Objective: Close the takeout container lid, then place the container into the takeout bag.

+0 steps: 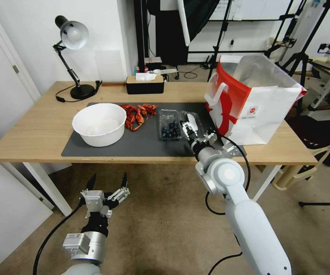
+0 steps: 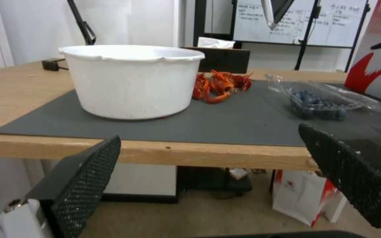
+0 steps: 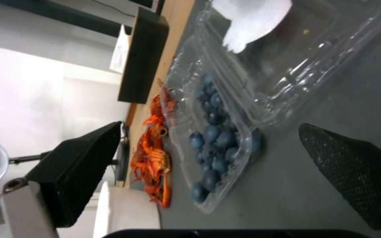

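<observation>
The takeout container [image 1: 170, 130] lies open on the dark mat, its blueberries uncovered. Its clear lid [image 1: 192, 119] is folded flat toward the bag side and carries a white label. In the right wrist view the berry half [image 3: 217, 142] and the lid [image 3: 296, 56] lie just ahead of the fingers. My right gripper [image 1: 189, 130] is open, low over the near end of the lid, holding nothing. The red-and-white takeout bag [image 1: 264, 110] stands open to the right of the container. My left gripper [image 1: 107, 183] hangs open below the table's front edge.
A white bowl [image 1: 99, 124] stands on the left of the mat [image 1: 134, 147], with red crayfish [image 1: 138, 112] between it and the container. A black tissue box [image 1: 145, 84] and a desk lamp [image 1: 73, 49] are at the back. A chair [image 1: 306, 168] is at the right.
</observation>
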Controlling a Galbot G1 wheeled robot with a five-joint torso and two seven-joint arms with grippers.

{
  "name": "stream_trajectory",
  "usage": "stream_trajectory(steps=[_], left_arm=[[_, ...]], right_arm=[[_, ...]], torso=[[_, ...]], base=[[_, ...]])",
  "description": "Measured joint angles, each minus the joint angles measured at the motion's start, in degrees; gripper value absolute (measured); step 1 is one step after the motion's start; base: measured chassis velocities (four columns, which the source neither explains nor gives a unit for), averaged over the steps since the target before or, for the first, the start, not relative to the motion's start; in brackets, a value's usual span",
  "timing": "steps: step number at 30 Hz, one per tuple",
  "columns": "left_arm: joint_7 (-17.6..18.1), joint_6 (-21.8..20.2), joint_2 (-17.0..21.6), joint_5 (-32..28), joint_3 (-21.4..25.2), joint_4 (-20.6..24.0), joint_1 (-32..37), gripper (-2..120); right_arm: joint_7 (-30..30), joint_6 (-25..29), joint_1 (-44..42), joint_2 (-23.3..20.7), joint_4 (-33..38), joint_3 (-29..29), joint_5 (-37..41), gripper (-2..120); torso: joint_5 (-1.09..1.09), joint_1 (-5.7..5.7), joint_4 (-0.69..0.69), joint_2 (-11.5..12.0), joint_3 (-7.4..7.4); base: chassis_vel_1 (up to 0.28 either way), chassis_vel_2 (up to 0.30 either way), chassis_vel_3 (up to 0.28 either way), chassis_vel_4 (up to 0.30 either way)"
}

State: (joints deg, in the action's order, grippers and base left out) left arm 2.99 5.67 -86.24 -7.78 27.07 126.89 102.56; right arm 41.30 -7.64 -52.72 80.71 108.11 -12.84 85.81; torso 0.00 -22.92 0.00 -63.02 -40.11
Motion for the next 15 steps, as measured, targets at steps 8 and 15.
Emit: stream_trajectory(steps=[8, 15], left_arm=[[0.0, 0.0, 0.1, -0.1, 0.1, 0.0, 0.0, 100], [0.1, 0.2, 0.2, -0.1, 0.1, -0.1, 0.2, 100]], right_arm=[[1.0, 1.0, 1.3, 0.9, -1.4, 0.1, -0.2, 100], [3.2, 1.7, 2.8, 1.7, -2.4, 0.4, -0.2, 100]], torso=[[0.00, 0.00, 0.00, 0.0, 0.00], [0.00, 0.00, 0.00, 0.0, 0.00]], base=[[0.000, 0.000, 0.000, 0.000], [0.000, 0.000, 0.000, 0.000]])
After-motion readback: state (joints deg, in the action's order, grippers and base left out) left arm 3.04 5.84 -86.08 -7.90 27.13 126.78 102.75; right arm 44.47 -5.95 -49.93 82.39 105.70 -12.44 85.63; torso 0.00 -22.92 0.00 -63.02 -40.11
